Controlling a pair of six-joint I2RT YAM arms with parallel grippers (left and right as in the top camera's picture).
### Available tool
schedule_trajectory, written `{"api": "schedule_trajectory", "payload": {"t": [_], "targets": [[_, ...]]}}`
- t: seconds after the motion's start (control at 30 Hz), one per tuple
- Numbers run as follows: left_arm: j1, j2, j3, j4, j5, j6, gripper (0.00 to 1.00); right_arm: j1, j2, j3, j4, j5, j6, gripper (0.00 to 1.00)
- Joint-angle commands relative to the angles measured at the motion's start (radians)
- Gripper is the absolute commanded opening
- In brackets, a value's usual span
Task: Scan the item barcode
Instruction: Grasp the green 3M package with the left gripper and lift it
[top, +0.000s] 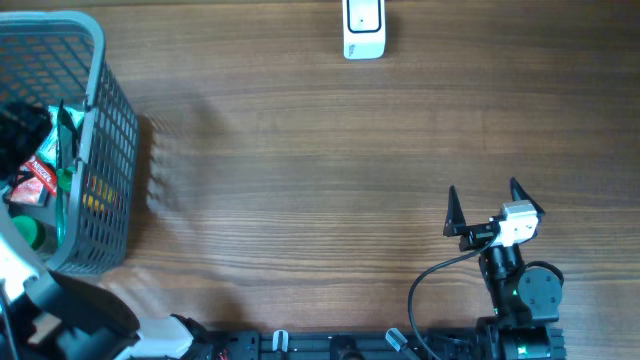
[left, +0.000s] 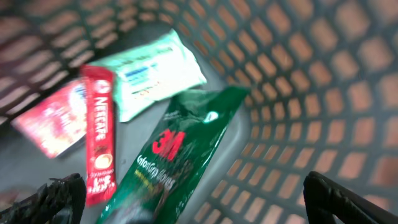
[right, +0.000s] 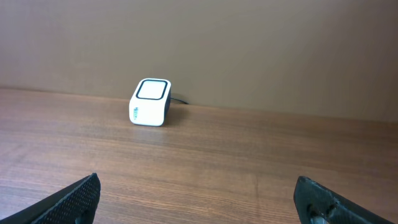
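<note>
the left claw (left: 193, 182) is inside the basket (top: 110, 150) at the left end of the table (top: 300, 170). its two fingers are spread wide apart and it holds nothing. the picture from this claw is a bit blurry. on the grey floor of the basket lie several things. a green pack (left: 180, 155) is right under the claw, between its fingers, with its top end close to the basket wall. a red stick (left: 99, 143) lies just beside the green pack. a red pack (left: 53, 121) is partly under the stick. a white pack (left: 155, 74) lies further back, touching the top of the green pack. the right claw (top: 483, 190) is low over the table at the near right, well apart from the basket. it is wide open too, with nothing in it. it faces the white scanner (top: 363, 28), which sits at the far edge of the table.
</note>
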Motion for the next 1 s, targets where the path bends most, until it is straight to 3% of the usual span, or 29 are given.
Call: {"api": "schedule_trajectory", "payload": {"t": [0.0,0.17,0.53,0.6,0.7,0.77,0.9,0.97], "targets": [[-0.041,0.080,0.015,-0.003,0.019,0.254,1.00,0.005,0.002,-0.001,0.002,0.014,-0.009,1.00],[-0.055,0.141,0.015,-0.003,-0.099,0.285,1.00,0.005,0.002,-0.001,0.002,0.014,-0.009,1.00],[-0.056,0.256,0.015,0.008,-0.087,0.291,0.99,0.005,0.002,-0.001,0.002,0.015,-0.009,1.00],[-0.056,0.278,0.015,0.004,-0.078,0.291,0.89,0.005,0.002,-0.001,0.002,0.014,-0.009,1.00],[-0.056,0.294,0.015,-0.005,-0.079,0.291,0.57,0.005,0.002,-0.001,0.002,0.014,-0.009,1.00],[-0.056,0.288,0.016,-0.003,-0.078,0.290,0.45,0.005,0.002,-0.001,0.002,0.014,-0.009,1.00],[-0.053,0.242,0.049,-0.004,-0.079,0.255,0.07,0.005,0.002,-0.001,0.002,0.014,-0.009,1.00],[-0.051,0.201,0.098,-0.012,-0.079,0.223,0.04,0.005,0.002,-0.001,0.002,0.014,-0.009,1.00]]}}
